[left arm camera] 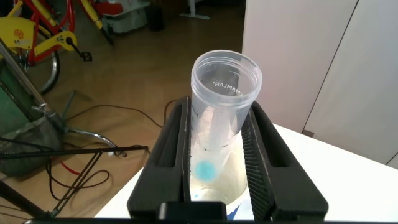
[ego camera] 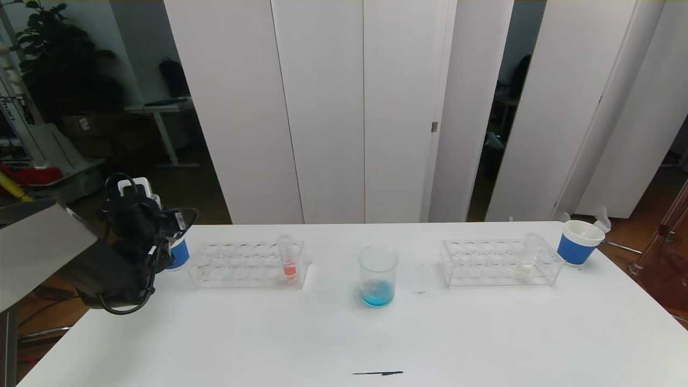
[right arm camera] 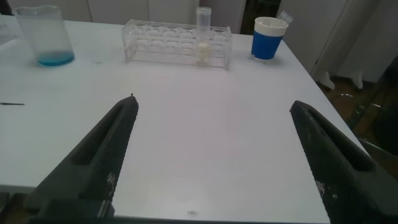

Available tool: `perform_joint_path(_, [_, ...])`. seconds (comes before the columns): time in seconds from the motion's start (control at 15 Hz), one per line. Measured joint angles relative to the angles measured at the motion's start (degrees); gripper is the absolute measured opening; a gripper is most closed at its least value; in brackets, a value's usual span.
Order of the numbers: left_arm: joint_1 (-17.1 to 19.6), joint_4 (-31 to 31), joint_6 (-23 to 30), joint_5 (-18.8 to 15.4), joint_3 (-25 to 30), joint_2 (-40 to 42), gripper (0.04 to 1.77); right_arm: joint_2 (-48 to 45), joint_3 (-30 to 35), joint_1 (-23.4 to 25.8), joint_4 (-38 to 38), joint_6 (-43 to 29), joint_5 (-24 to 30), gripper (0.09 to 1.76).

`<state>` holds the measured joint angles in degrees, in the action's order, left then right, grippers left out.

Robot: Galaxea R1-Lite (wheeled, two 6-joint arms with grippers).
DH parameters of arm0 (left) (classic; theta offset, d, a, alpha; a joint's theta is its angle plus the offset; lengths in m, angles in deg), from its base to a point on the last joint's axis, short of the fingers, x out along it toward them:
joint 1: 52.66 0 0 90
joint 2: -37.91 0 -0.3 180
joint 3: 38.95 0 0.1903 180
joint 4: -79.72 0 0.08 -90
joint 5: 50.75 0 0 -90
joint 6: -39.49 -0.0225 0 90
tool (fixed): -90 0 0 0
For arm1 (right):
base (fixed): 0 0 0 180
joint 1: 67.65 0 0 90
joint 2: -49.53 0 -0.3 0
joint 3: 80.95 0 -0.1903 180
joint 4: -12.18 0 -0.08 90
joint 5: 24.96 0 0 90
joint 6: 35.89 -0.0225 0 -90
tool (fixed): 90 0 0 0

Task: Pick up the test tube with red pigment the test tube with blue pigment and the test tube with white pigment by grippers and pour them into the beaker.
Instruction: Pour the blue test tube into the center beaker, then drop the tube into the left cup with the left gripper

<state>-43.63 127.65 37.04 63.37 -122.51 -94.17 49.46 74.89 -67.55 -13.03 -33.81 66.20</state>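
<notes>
My left gripper (ego camera: 169, 232) is at the table's far left, shut on the test tube with blue pigment (left arm camera: 225, 81). The clear tube shows only a small blue spot at its base and hangs over a blue-and-white paper cup (ego camera: 179, 254). The beaker (ego camera: 378, 275) stands mid-table with blue pigment at its bottom. The test tube with red pigment (ego camera: 288, 262) stands in the left rack (ego camera: 242, 264). The test tube with white pigment (ego camera: 526, 259) stands in the right rack (ego camera: 486, 264). My right gripper (right arm camera: 212, 102) is open over bare tabletop, out of the head view.
A second blue-and-white cup (ego camera: 578, 243) stands at the table's far right corner just right of the right rack. A thin black mark (ego camera: 378, 373) lies near the front edge. White panels stand behind the table, and the floor drops away on the left.
</notes>
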Motion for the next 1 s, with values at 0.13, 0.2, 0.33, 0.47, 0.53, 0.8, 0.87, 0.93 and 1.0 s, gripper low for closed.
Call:
perform_joint_path(0.13, [0.09,0.24,0.02,-0.06,0.39,-0.83,0.58,0.0,0.0,0.01,0.02,0.0,-0.04,1.75])
perform_joint_path(0.2, [0.2,0.24,0.0,-0.09,0.59,-1.1,0.58,0.0,0.0,0.0,0.02,0.0,-0.04,1.75])
perform_joint_path(0.33, [0.13,0.22,0.0,-0.11,0.83,-1.33,0.58,0.0,0.0,0.0,0.0,0.0,-0.01,1.75])
perform_joint_path(0.47, [-0.02,0.09,-0.05,-0.2,1.16,-1.4,0.58,0.0,0.0,0.0,0.0,0.0,0.0,1.75])
perform_joint_path(0.53, [-0.02,0.06,-0.05,-0.22,1.22,-1.4,0.58,0.0,0.0,0.0,0.0,0.0,0.0,1.75])
perform_joint_path(0.8, [-0.3,-0.33,-0.29,-0.3,1.4,-1.23,1.16,0.0,0.0,0.0,0.02,0.0,0.0,1.75])
perform_joint_path(0.87, [-0.38,-0.35,-0.22,-0.3,1.41,-1.13,1.5,0.0,0.0,-0.02,0.0,0.0,0.0,1.75])
perform_joint_path(0.93, [-0.35,-0.35,-0.2,-0.22,1.41,-1.01,1.71,0.0,0.0,-0.02,0.0,0.0,0.02,1.75])
perform_joint_path(1.0, [-0.35,-0.38,-0.22,-0.22,1.41,-0.8,1.75,0.0,0.0,-0.02,0.02,0.0,0.02,1.75])
